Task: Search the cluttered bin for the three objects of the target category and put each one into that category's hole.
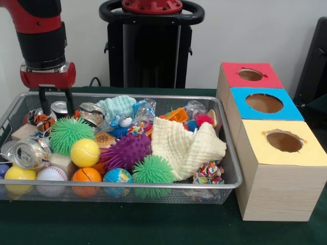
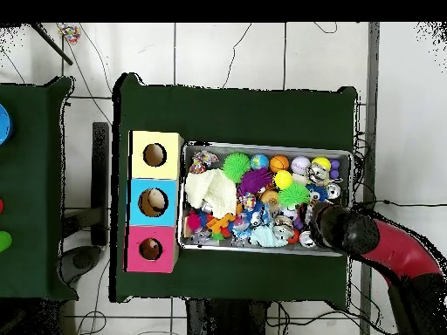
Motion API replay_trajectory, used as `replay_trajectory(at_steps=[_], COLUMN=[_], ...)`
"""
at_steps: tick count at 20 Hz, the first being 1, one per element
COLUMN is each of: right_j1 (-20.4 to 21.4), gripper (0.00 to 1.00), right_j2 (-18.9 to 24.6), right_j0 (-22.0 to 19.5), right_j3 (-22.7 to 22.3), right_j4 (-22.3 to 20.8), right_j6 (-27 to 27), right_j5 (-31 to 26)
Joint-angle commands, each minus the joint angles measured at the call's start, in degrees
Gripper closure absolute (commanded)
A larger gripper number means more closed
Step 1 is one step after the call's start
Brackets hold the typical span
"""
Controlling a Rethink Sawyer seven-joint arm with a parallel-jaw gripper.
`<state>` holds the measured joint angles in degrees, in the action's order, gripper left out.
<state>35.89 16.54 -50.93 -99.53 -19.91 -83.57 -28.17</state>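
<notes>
I see the gripper with fingers apart, empty, over the cans in the mesh bin (far corner). I can't read any can label.

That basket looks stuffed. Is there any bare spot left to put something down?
Hardly any inside the wire basket: balls, cans and a cream cloth cover the floor, and the gripper hangs over the end away from the boxes. The green tablecloth in front of the basket is bare, as is the strip between the basket and the yellow-topped box.
</notes>
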Motion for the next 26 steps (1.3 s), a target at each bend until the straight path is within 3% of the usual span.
replay_trajectory(at_steps=[1,7,11,15,21,26], right_j1=[-3.2,-3.1,-3.5,-5.8,-12.5,-15.0], gripper=[0.00,0.00,0.00,0.00,0.00,0.00], right_j2=[5.8,6.5,3.8,1.9,-0.6,0.4], right_j0=[-1.5,-2.5,-0.1,1.1,2.7,1.3], right_j3=[5.3,4.4,6.0,6.1,5.9,2.8], right_j4=[0.5,-0.5,-2.6,-4.9,-8.9,-9.8], right_j6=[3.1,3.9,1.6,-0.7,-4.6,-3.8], right_j5=[-4.6,-4.2,-2.7,2.8,13.4,16.5])
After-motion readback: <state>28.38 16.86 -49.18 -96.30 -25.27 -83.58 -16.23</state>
